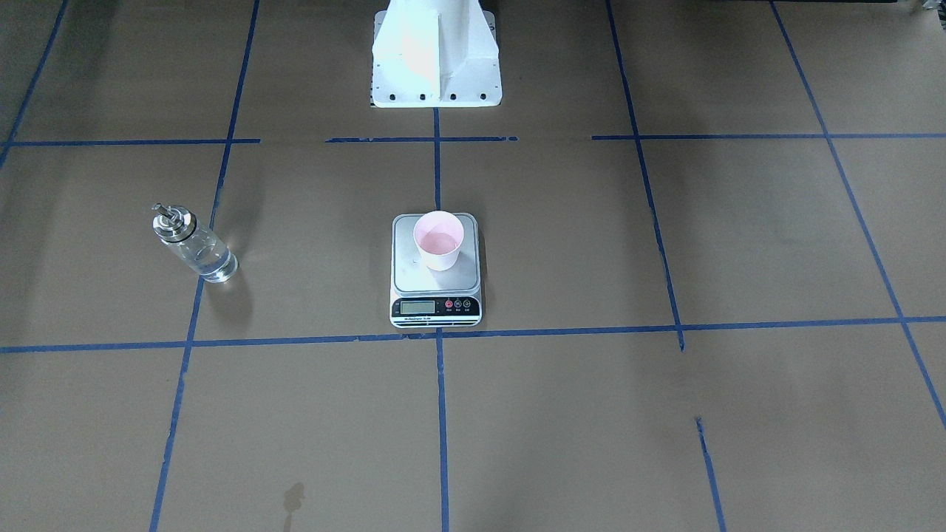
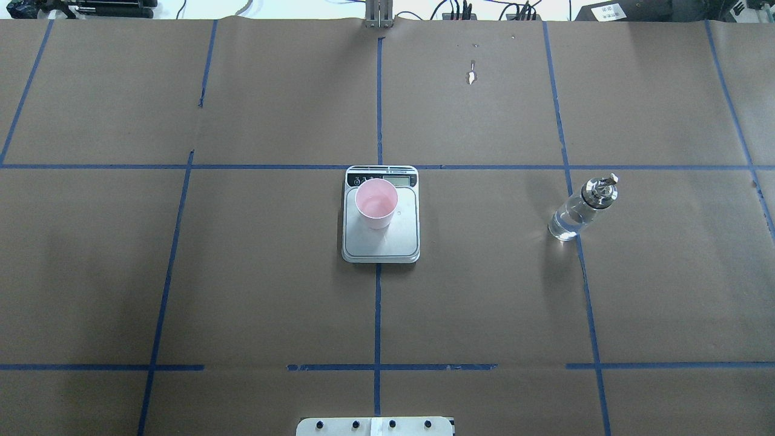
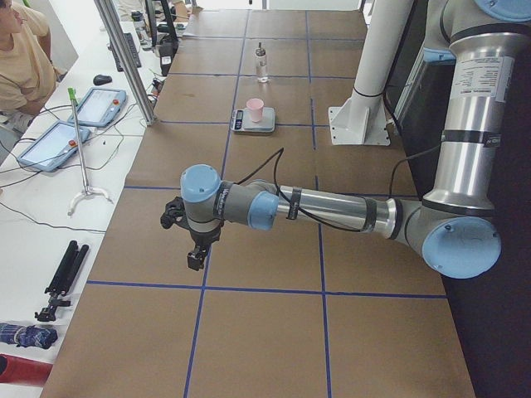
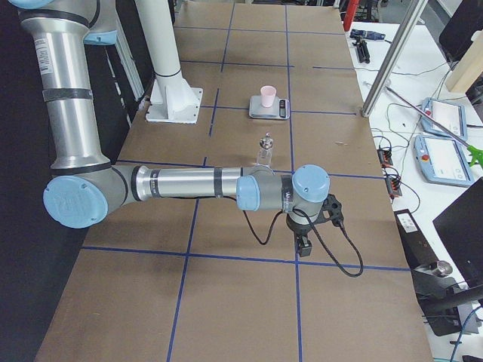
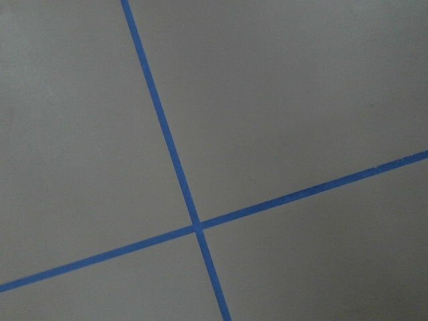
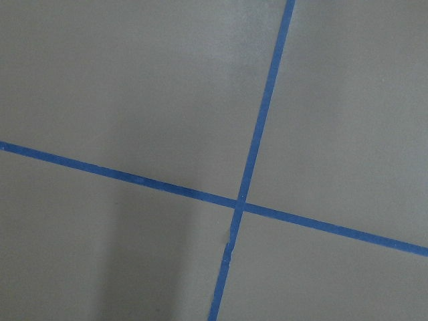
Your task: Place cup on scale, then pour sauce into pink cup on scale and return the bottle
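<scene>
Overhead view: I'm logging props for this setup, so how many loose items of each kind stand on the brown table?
pink cup: 1
scale: 1
glass bottle: 1
Total: 3

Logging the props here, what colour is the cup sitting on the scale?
The cup is pale pink, clearest in the overhead exterior view.

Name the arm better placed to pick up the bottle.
Right. The bottle stands on the robot's right of the scale, near the right hand; the left hand hangs far off on the other side.
</scene>
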